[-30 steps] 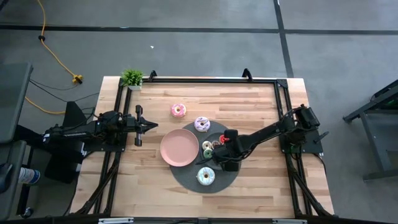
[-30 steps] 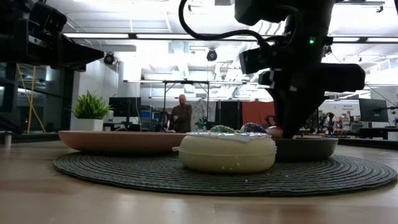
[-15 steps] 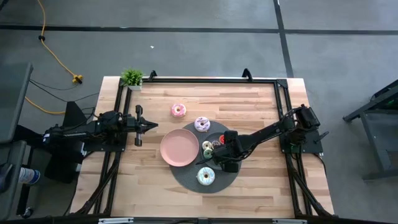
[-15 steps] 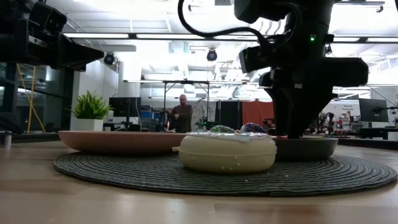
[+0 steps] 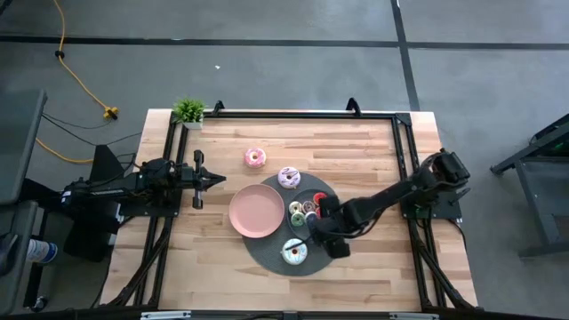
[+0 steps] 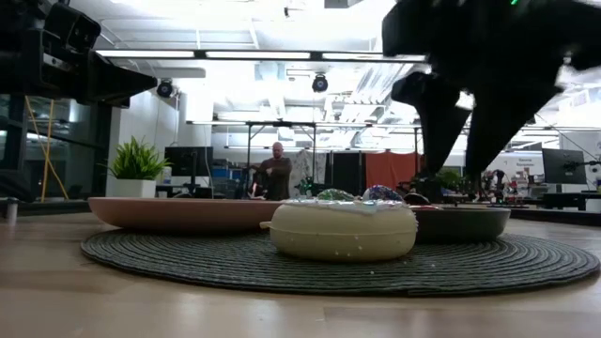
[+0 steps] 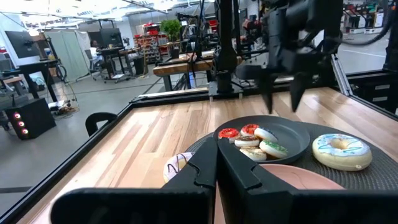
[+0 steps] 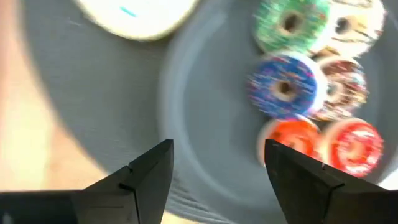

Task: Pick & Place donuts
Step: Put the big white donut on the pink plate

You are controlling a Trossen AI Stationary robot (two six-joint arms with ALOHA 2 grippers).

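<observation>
On the round woven grey mat (image 5: 267, 253), a smooth grey plate (image 8: 205, 124) holds what look like six tiny sprinkled ring donuts (image 8: 286, 87); one larger white-iced donut (image 5: 294, 252) lies beside it. The right gripper (image 8: 217, 168) hangs above, fingers spread, empty. The left gripper (image 7: 217, 163) is closed, well off the mat.

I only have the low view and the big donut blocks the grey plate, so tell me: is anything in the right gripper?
Observer: No. The right gripper is open and empty above the grey plate.
Operator: What's on that plate?
Observer: Small donuts clustered together: the green donut, the blue donut, two red donuts and others.
Operator: And the left arm?
Observer: The left gripper is shut, parked near the table's left edge, beside the pink plate.
</observation>
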